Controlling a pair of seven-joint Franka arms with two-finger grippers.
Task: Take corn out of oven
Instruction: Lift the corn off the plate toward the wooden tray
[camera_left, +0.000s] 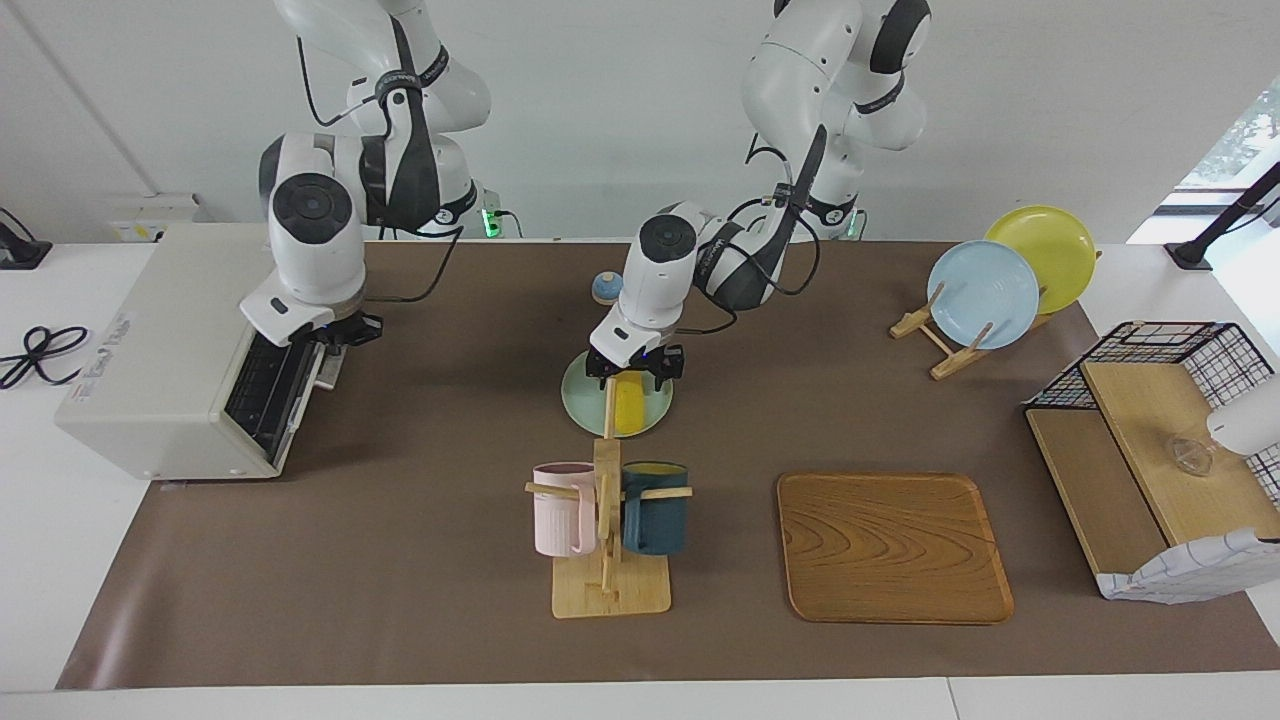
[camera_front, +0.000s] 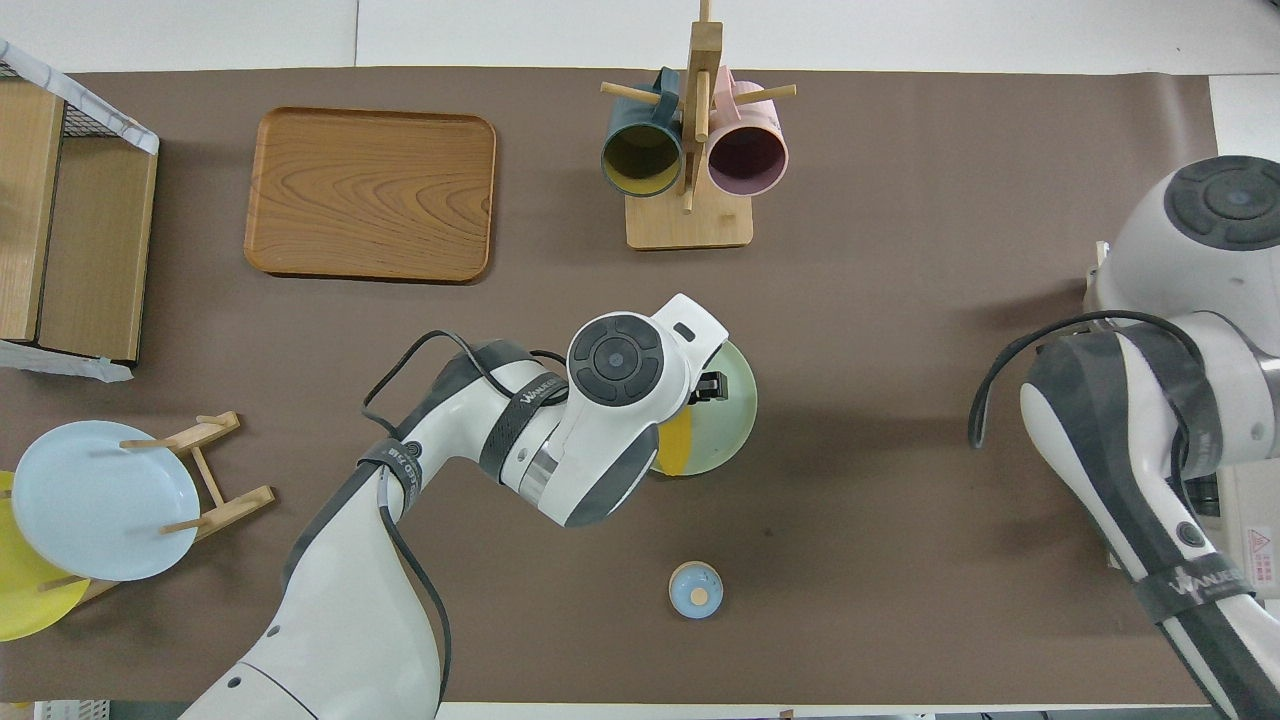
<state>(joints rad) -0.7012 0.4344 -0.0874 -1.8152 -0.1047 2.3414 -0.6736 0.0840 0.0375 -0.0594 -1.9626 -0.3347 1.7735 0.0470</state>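
We see the corn (camera_left: 629, 408) lying on a pale green plate (camera_left: 580, 400) near the middle of the table, well apart from the oven (camera_left: 165, 350) at the right arm's end. The left gripper (camera_left: 635, 368) hangs over the corn with its jaws spread wide, holding nothing; in the overhead view the left wrist covers most of the cob. The right gripper (camera_left: 335, 335) sits at the top edge of the oven's door (camera_left: 272, 385), its fingertips pressed together; we cannot tell whether they pinch the handle. The door stands nearly upright against the oven's front. Farther from the robots than the plate stands a wooden mug rack (camera_left: 607, 540) with a pink mug (camera_left: 562, 510) and a dark blue mug (camera_left: 657, 508). Beside it lies a wooden tray (camera_left: 890, 545).
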